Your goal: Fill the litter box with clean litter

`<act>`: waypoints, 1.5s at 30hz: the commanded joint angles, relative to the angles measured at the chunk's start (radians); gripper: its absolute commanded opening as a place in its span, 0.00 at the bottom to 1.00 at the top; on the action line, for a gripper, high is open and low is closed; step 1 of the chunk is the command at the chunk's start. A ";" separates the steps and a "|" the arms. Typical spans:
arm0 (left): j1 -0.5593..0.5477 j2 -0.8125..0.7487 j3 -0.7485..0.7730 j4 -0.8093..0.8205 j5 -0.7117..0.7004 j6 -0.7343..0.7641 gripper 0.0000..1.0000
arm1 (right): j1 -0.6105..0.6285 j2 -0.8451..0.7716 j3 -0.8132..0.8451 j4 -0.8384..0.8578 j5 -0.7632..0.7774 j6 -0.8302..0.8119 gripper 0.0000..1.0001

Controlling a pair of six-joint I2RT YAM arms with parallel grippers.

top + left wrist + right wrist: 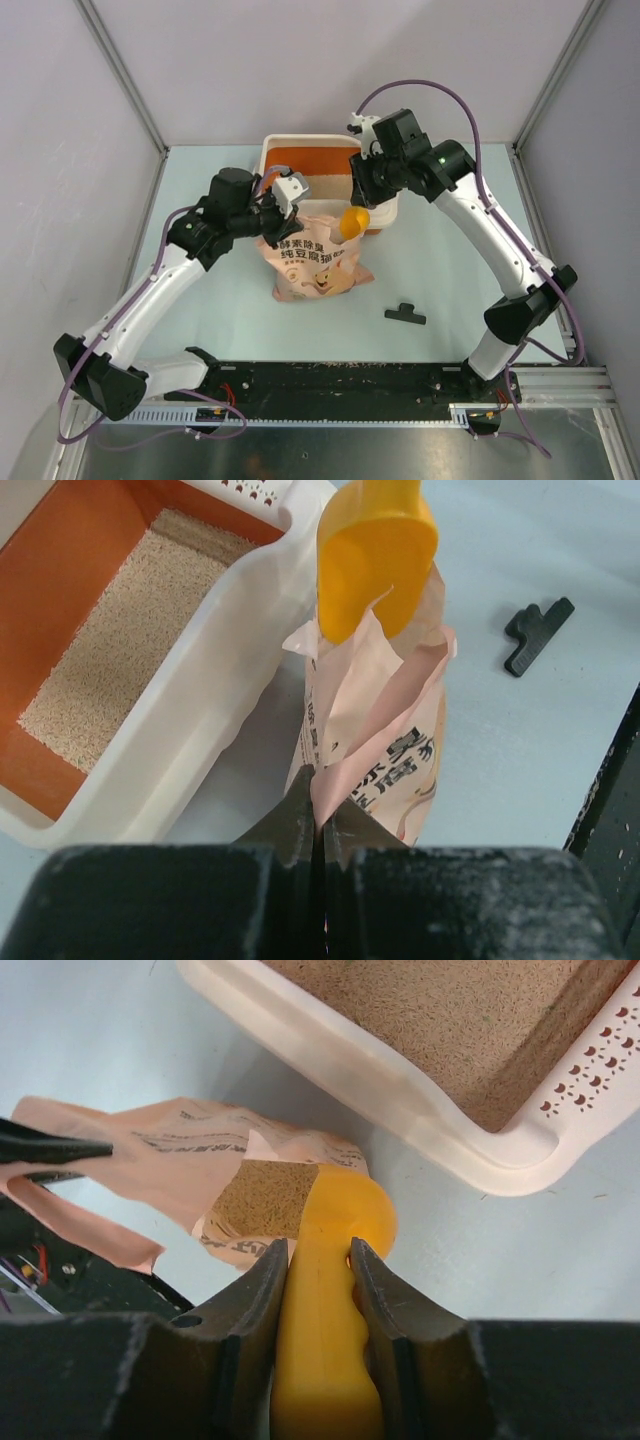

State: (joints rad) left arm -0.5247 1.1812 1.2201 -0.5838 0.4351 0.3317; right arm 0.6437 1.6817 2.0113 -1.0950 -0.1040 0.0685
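The cream-white litter box (300,141) stands at the back of the table with a thin layer of beige clean litter (125,645) on its orange-brown floor. In front of it stands a pink printed bag (312,262). My left gripper (320,802) is shut on the bag's top edge and holds its mouth open. My right gripper (318,1252) is shut on the handle of an orange scoop (352,1210). The scoop's bowl (375,560) hangs just above the bag's mouth, where more litter (265,1198) shows. The box's corner (505,1155) lies just beyond the scoop.
A small black clip (405,314) lies on the table to the right of the bag, also seen in the left wrist view as the clip (537,635). A black rail (330,380) runs along the near edge between the arm bases.
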 commanded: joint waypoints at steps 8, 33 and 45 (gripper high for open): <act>-0.017 -0.026 0.076 0.213 0.028 -0.167 0.00 | 0.033 0.084 -0.022 0.040 0.154 0.154 0.00; -0.008 -0.018 0.042 0.254 0.054 -0.295 0.00 | 0.002 0.076 -0.506 0.389 -0.054 0.434 0.00; -0.009 -0.018 -0.021 0.248 0.113 -0.152 0.00 | -0.128 0.044 -0.618 0.774 -0.543 0.531 0.00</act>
State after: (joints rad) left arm -0.5289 1.2102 1.1881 -0.4976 0.4503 0.1028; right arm 0.5644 1.6939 1.4055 -0.4736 -0.3706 0.4919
